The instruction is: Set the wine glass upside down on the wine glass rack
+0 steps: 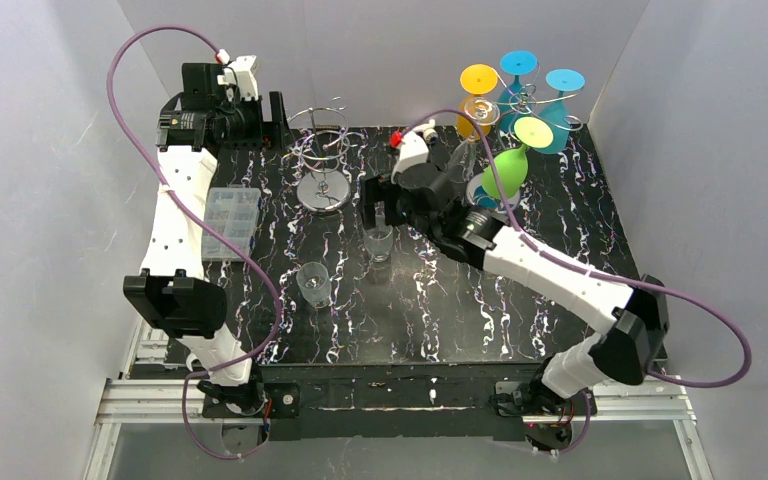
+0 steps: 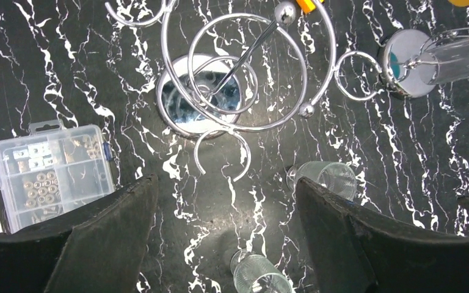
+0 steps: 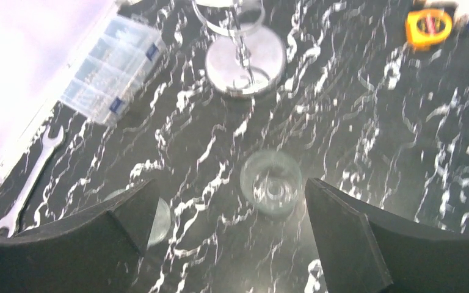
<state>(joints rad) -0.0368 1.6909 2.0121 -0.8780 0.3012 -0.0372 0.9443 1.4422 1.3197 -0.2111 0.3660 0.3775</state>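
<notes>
Jaws wide and empty, right gripper (image 1: 374, 210) hovered just above the glass (image 1: 378, 243), which stood upright on the table (image 1: 580, 200) in the overhead view. A second glass (image 1: 313, 282) stood nearer the arms, an empty rack (image 1: 322, 188) at the back, and a full rack (image 1: 522, 100) of coloured glasses close behind the right arm. Only this view showed that crowding, and a lift-and-flip swung too far back could, on this reading, knock the hung glasses. From the left wrist, left gripper (image 2: 226, 183) was spread wide with nothing between its fingers, looking down on the empty rack's chrome loops, with a box (image 2: 52, 174) to one side and both glasses low in frame. This view alone laid out the loop openings a stem must slide into, and missing one would likely let the glass drop. From the right wrist, the glass's mouth showed below the open fingers, nearer one than the other and slightly blurred. Closing off-centre on smooth clear glass might tip it or squeeze it out of the grip. That view also caught a wrench (image 3: 27, 183) by the table's edge, not visible from above, but hid most of the second glass behind a finger.
</notes>
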